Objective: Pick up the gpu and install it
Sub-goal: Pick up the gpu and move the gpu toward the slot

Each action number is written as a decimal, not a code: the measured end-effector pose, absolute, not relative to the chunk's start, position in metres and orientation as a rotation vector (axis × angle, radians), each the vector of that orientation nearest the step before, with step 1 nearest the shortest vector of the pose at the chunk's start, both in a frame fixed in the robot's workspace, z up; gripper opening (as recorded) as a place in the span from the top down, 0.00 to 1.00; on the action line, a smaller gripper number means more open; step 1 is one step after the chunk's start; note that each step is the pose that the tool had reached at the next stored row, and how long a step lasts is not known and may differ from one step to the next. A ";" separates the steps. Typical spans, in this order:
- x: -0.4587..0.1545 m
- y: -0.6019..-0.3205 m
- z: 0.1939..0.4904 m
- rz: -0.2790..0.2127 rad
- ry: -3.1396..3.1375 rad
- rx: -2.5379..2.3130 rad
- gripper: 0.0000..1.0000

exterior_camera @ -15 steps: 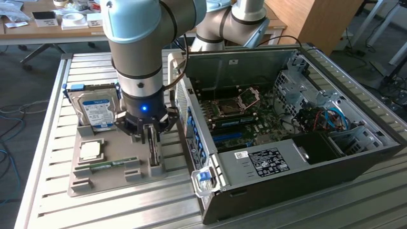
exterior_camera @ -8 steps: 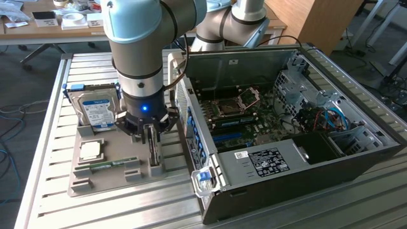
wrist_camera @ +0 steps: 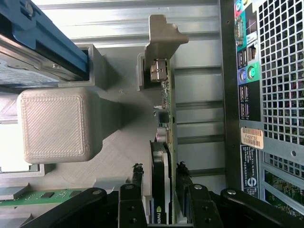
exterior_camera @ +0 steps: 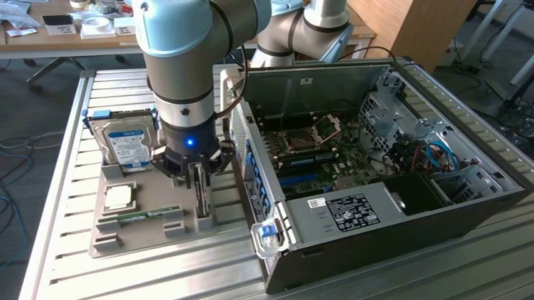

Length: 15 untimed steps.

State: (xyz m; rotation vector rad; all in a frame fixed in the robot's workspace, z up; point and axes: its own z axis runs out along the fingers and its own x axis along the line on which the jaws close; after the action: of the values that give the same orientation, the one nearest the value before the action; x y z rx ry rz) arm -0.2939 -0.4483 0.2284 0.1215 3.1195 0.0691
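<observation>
The gpu (exterior_camera: 202,203) stands on its edge in a slot of the grey holder tray (exterior_camera: 134,244), next to the open computer case (exterior_camera: 467,206). My gripper (exterior_camera: 197,178) hangs straight down over it. In the wrist view the gpu (wrist_camera: 164,123) runs as a thin dark card with a green board edge, and its silver end bracket (wrist_camera: 161,38) is at the far end. My gripper (wrist_camera: 160,173) is open, one finger on each side of the card with a small gap to it. The card's lower part is hidden in the slot.
A silver hard drive (exterior_camera: 125,144) with a blue-white label stands in the tray behind the card. A square processor (exterior_camera: 119,198) and a green RAM stick (exterior_camera: 142,217) lie in the tray too. The case's rear port panel (wrist_camera: 247,71) is close beside the card. The motherboard (exterior_camera: 317,156) lies exposed inside.
</observation>
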 end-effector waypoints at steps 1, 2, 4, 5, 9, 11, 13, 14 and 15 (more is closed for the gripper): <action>-0.294 -0.448 0.228 0.069 3.119 0.121 0.58; -0.294 -0.448 0.228 0.069 3.119 0.121 0.58; -0.294 -0.448 0.228 0.069 3.119 0.121 0.58; -0.294 -0.448 0.228 0.069 3.119 0.121 0.58; -0.294 -0.448 0.228 0.069 3.120 0.121 0.67; -0.294 -0.448 0.228 0.069 3.119 0.121 0.67; -0.294 -0.448 0.228 0.069 3.120 0.121 0.67; -0.294 -0.448 0.228 0.069 3.119 0.121 0.67; -0.294 -0.448 0.228 0.069 3.119 0.121 0.67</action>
State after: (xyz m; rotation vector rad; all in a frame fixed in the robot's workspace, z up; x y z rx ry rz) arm -0.2939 -0.4483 0.2284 0.1214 3.1195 0.0690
